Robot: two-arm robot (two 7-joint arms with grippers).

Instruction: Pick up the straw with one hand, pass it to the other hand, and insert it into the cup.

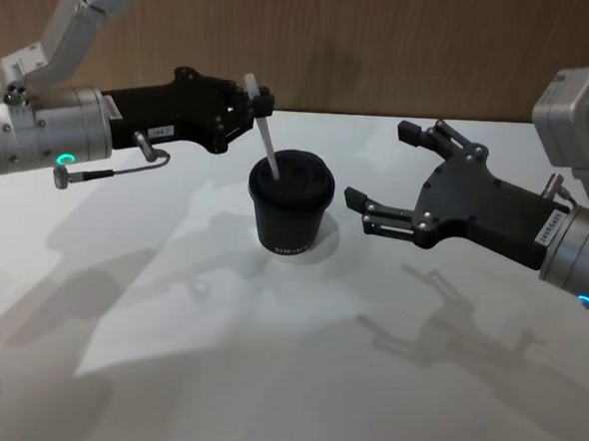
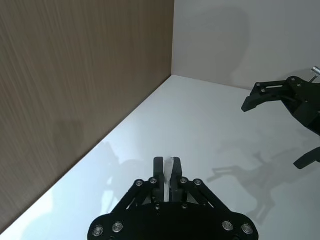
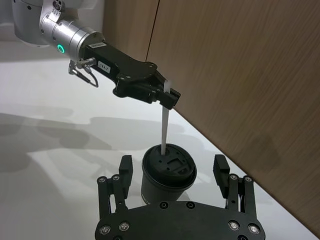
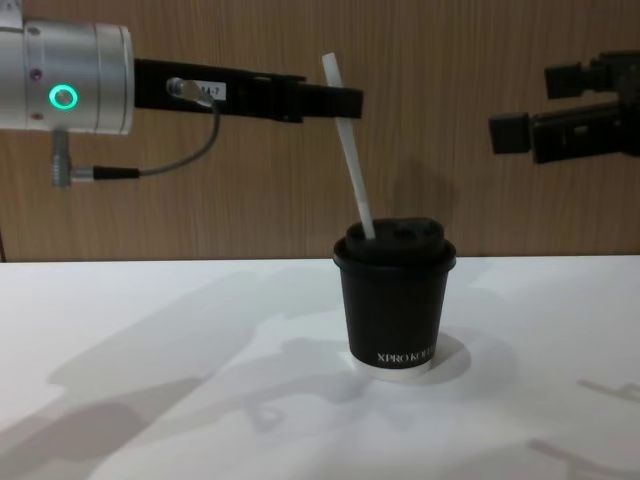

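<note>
The black cup (image 1: 290,215) with its domed lid stands on the white table. The white straw (image 1: 264,139) leans over it, its lower end at the top of the lid (image 4: 393,238). My left gripper (image 1: 257,100) is shut on the straw's upper part, above and left of the cup. The straw (image 2: 168,172) shows pinched between the fingers in the left wrist view. My right gripper (image 1: 381,164) hovers open just right of the cup, holding nothing. In the right wrist view the cup (image 3: 167,175) sits between its spread fingers (image 3: 125,165), and the straw (image 3: 164,125) hangs from the left gripper (image 3: 170,95).
A wooden wall (image 1: 385,46) runs along the back edge of the white table (image 1: 265,379). The cup stands close to that wall.
</note>
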